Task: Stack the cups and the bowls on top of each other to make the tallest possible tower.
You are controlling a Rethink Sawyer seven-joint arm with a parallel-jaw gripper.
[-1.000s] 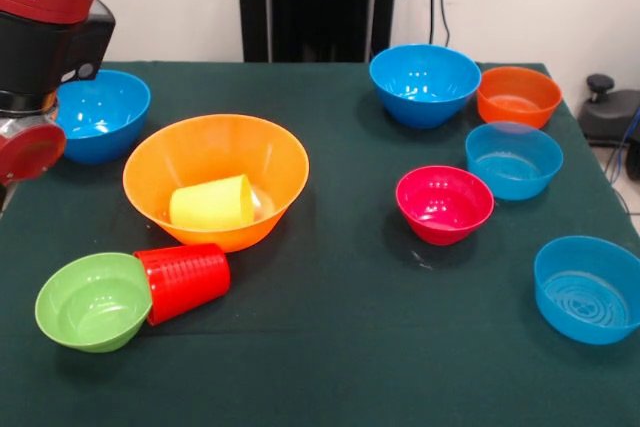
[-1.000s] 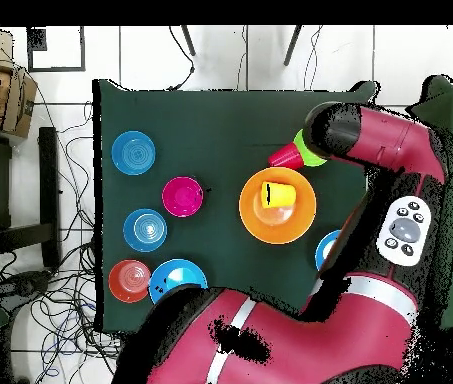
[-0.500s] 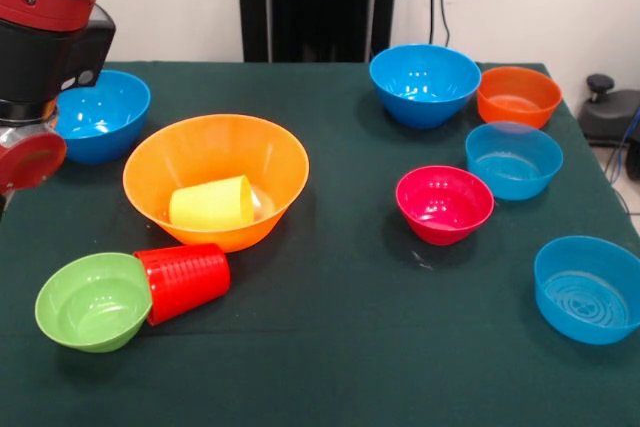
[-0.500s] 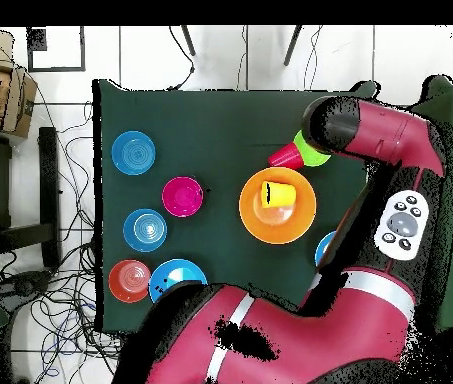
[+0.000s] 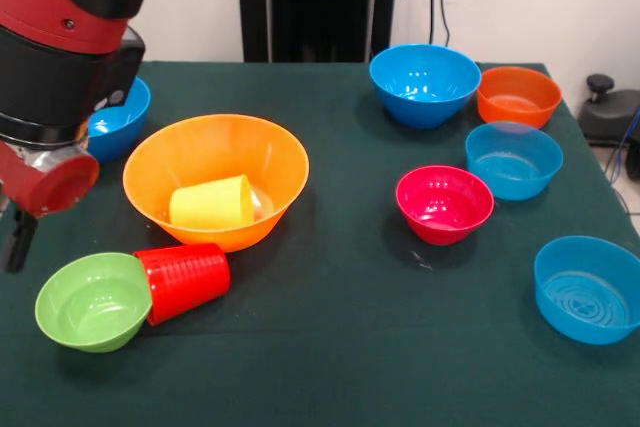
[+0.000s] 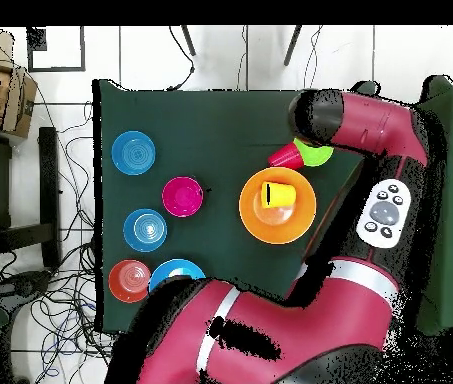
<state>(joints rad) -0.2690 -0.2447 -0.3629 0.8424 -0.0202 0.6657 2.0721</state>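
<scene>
- My arm [image 5: 70, 57] just swung in over the table. Compared with a second ago it's further in and lower, and now hides most of the deep blue bowl [image 5: 125, 119] at the 10 o'clock corner of the front view.
- Overhead, the arm's head is still partly over the light green bowl [image 6: 317, 154], so I'd guess I'm lining up on that bowl or the red cup [image 5: 185, 280].
- Gripper: only a dark tip [image 5: 17, 239] pokes out at the left edge, so I can't tell if it's wide or narrow. It's carrying nothing I can see.
- Tower is barely started: the big yellow-orange bowl [image 5: 215, 177] holds just the yellow cup [image 5: 212, 203], lying on its side.
- The red cup is also on its side, touching the green bowl's rim, at 6 o'clock from the big bowl. That's awkward to grab cleanly.
- Everything else is well apart on the right: deep blue bowl [image 5: 425, 84], orange bowl [image 5: 518, 96], pale blue bowl [image 5: 513, 160], pink-red bowl [image 5: 444, 204], and another pale blue bowl [image 5: 588, 289].
</scene>
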